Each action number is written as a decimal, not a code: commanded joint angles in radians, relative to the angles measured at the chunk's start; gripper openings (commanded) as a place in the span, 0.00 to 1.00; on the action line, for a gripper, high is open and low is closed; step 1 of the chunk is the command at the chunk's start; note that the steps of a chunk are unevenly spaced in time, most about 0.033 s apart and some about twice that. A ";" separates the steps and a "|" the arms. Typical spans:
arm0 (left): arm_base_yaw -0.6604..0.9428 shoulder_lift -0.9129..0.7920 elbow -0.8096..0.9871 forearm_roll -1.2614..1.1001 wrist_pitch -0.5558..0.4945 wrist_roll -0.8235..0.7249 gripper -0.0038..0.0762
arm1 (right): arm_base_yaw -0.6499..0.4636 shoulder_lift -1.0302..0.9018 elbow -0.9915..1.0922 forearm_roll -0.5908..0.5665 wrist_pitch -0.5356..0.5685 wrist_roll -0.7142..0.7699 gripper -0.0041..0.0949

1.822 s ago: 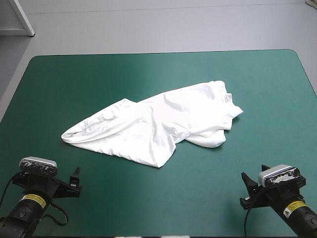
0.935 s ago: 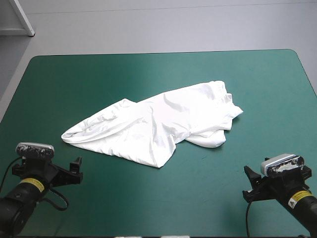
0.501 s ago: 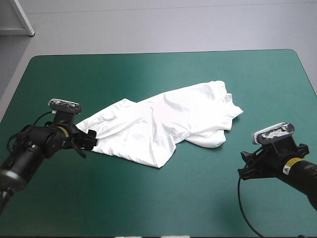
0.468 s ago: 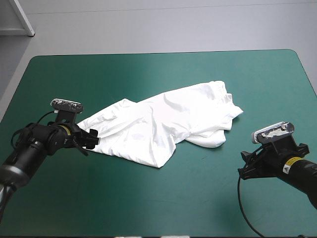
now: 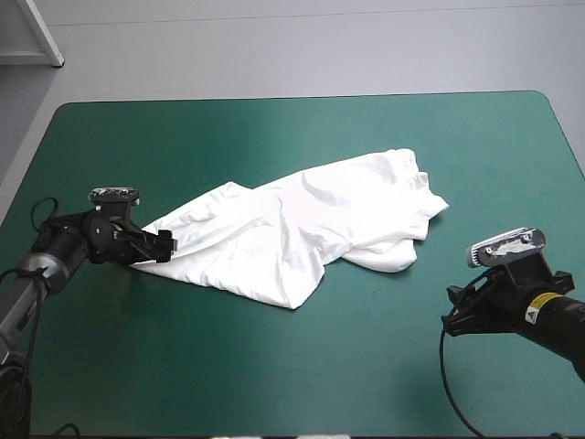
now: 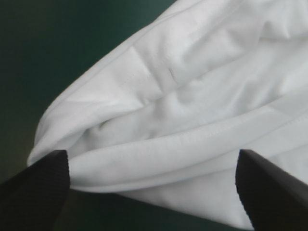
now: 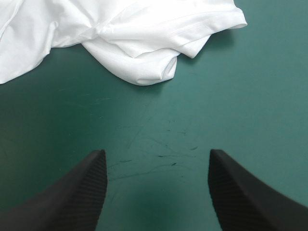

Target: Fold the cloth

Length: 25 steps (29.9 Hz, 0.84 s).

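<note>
Left end effector (image 6: 151, 153) gapes around the rumpled, hem-stitched T-shirt (image 5: 302, 224).

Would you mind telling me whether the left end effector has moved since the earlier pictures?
Yes. The left end effector went from the table's near-left corner forward to the T-shirt's left tip, and now stands open around it.

White T-shirt (image 5: 302, 229), teal-green cover (image 5: 274, 137)
</note>
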 commanded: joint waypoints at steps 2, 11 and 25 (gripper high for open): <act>0.001 0.038 -0.033 0.002 -0.055 0.004 0.77 | 0.000 0.002 -0.035 -0.008 -0.064 0.027 0.62; 0.001 0.107 -0.033 0.002 -0.096 0.004 0.48 | 0.000 0.053 -0.035 -0.010 -0.140 0.069 0.62; 0.001 0.114 -0.033 0.002 -0.095 0.029 0.07 | 0.000 0.387 -0.065 0.031 -0.284 0.041 0.62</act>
